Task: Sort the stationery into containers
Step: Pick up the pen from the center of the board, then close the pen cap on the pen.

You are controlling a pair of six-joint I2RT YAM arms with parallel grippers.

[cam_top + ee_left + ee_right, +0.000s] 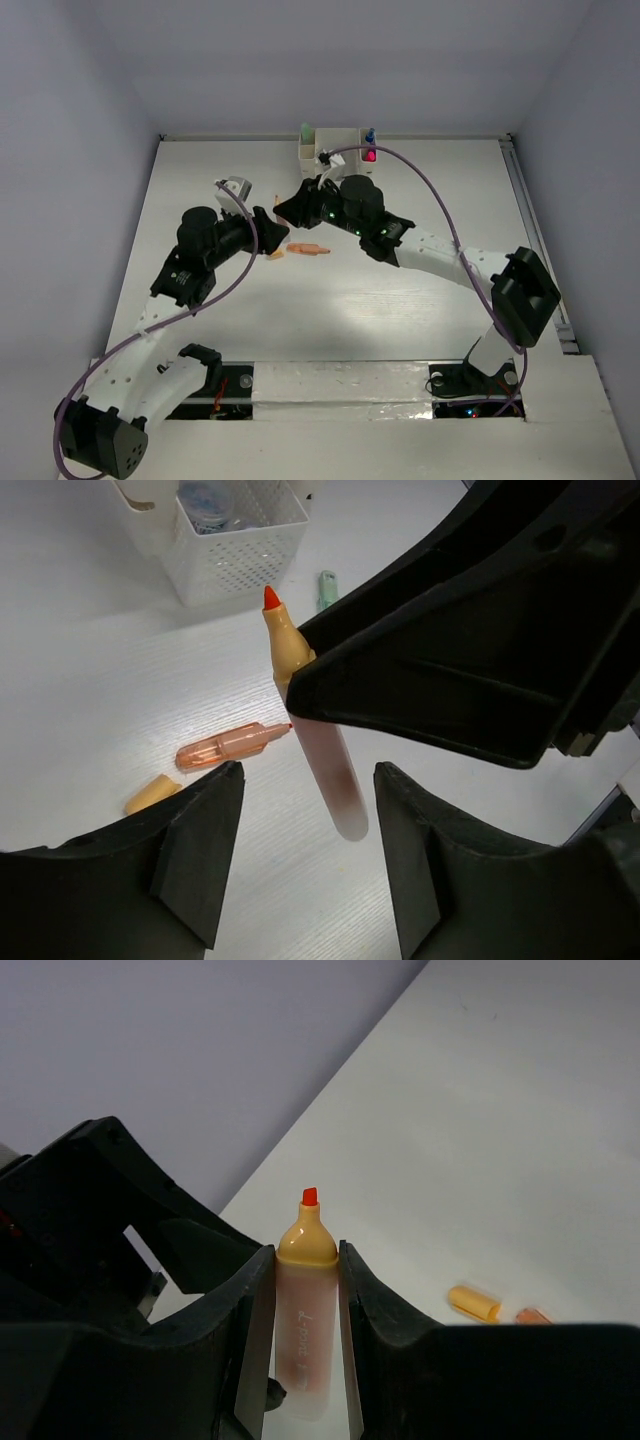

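My right gripper [305,1260] is shut on an uncapped orange marker [303,1330], red tip up. In the left wrist view that orange marker [325,760] hangs slanted from the right gripper [295,695]. Its lower end sits between the fingers of my left gripper [310,775], which is open and clear of it on both sides. On the table lie a peach marker [225,748] and a loose yellow cap [150,793]. The white container [335,148] stands at the far edge, holding a mint green marker [305,130] and a blue-capped bottle [370,133].
Both grippers [280,222] meet left of the table's middle, just above the peach marker [308,249]. Another mint green marker [327,585] lies near the container's perforated wall [235,555].
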